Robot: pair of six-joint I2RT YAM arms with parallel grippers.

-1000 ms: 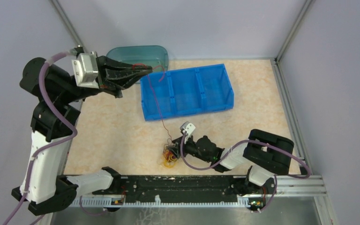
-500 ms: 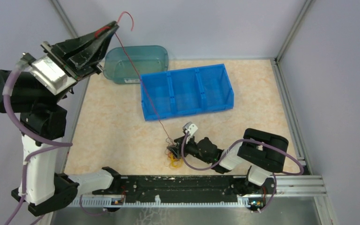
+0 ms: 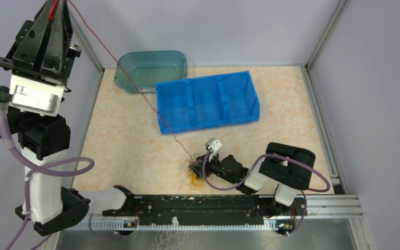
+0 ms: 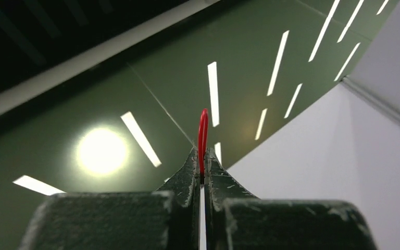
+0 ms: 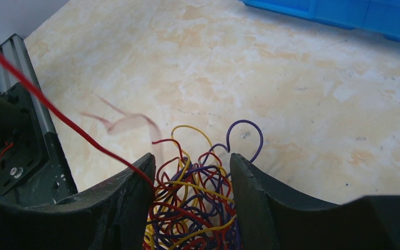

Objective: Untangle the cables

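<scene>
Red cable (image 4: 203, 140) over teal tub (image 3: 153, 54) & blue bin (image 3: 213, 121)

the right hand (image 5: 192, 156) fills the bottom edge, its two dark fingers (image 5: 130, 208) standing apart. the cables (image 5: 192, 208), a clump of red, yellow and purple loops, fill the gap between them on the table (image 5: 291, 78). one purple loop (image 5: 245, 121) arches up at 12 o'clock of the clump. a red strand (image 5: 57, 112) runs straight from the inner side of the left finger out toward 10 o'clock. a blue bin (image 5: 344, 13) sits at 1 o'clock, a dark frame (image 5: 15, 146) at 9 o'clock.
</scene>
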